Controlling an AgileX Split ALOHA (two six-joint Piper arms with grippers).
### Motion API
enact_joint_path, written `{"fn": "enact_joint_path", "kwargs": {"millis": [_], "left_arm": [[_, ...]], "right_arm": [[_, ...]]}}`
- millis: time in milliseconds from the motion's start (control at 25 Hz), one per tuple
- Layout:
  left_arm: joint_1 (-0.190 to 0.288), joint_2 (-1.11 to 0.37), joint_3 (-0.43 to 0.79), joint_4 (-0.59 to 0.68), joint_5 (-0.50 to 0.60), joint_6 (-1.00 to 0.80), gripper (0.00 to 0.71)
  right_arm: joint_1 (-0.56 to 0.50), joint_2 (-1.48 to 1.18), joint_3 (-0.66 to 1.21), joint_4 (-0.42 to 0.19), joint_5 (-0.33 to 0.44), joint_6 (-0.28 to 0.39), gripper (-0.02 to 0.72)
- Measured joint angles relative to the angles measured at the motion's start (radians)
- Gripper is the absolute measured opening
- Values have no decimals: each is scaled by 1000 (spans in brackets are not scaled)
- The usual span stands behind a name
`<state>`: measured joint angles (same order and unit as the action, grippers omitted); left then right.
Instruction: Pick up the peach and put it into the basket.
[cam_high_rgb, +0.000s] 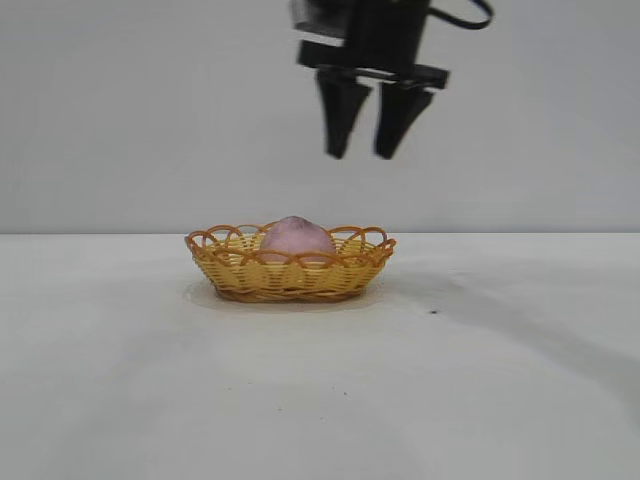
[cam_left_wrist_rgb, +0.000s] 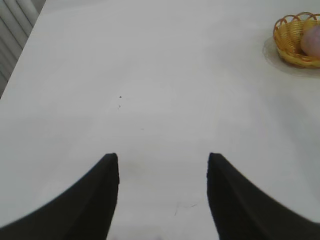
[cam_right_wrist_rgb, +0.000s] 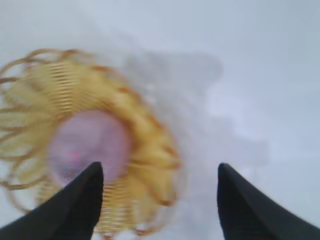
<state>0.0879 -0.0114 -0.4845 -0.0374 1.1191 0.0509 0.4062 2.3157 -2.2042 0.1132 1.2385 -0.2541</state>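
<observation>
The pink peach (cam_high_rgb: 296, 238) lies inside the yellow-orange wicker basket (cam_high_rgb: 290, 275) at the middle of the white table. My right gripper (cam_high_rgb: 364, 150) hangs well above the basket and a little to its right, its two black fingers apart with nothing between them. From the right wrist view the peach (cam_right_wrist_rgb: 90, 142) rests in the basket (cam_right_wrist_rgb: 145, 150) below the open right gripper (cam_right_wrist_rgb: 160, 172). My left gripper (cam_left_wrist_rgb: 163, 160) is open over bare table, far from the basket (cam_left_wrist_rgb: 292, 42), where an edge of the peach (cam_left_wrist_rgb: 312, 40) shows.
The white table (cam_high_rgb: 480, 380) stretches wide around the basket, with a small dark speck (cam_high_rgb: 433, 312) to the basket's right. A plain grey wall stands behind. In the left wrist view the table's edge and vertical slats (cam_left_wrist_rgb: 15, 30) lie off to one side.
</observation>
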Motion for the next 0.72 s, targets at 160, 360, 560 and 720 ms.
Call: {"fn": "enact_joint_path", "kwargs": {"millis": [160, 360, 560, 720], "left_arm": [[0, 0, 0, 0, 0, 0, 348], [0, 0, 0, 0, 0, 0, 348], [0, 0, 0, 0, 0, 0, 348], [0, 0, 0, 0, 0, 0, 348]], "right_arm": [[-125, -2, 0, -32, 0, 40, 424], [-272, -2, 0, -64, 0, 113, 424], [-378, -4, 0, -75, 2, 138, 424], [-401, -28, 0, -105, 4, 171, 424]]}}
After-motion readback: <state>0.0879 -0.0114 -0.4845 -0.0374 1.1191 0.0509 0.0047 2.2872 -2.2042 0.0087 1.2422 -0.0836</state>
